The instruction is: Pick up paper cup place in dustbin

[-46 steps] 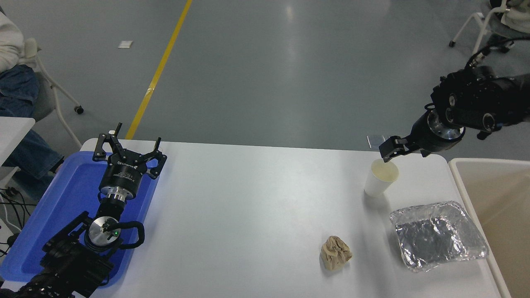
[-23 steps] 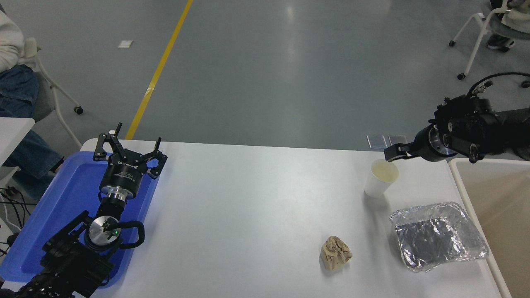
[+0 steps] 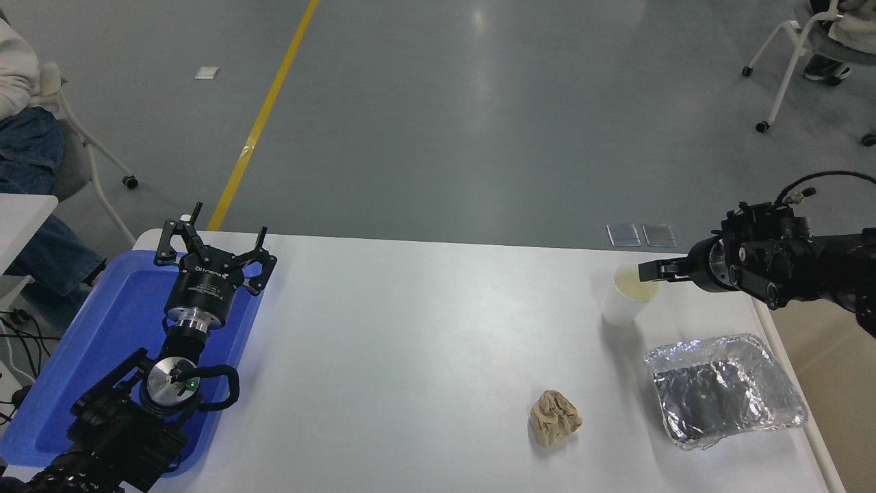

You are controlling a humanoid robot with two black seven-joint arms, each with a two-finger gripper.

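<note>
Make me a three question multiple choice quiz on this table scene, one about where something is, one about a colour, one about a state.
1. Where is the paper cup?
A. beyond the foil tray
B. in the dustbin
C. on the blue tray

2. What colour is the crumpled paper ball?
A. blue
B. brown
C. silver

3. How is the cup?
A. lying on its side
B. crushed flat
C. upright

Key: 1 A, it stands on the table beyond the foil; 2 B, it is tan-brown; 3 C, its rim faces up, with the right gripper at it.
</note>
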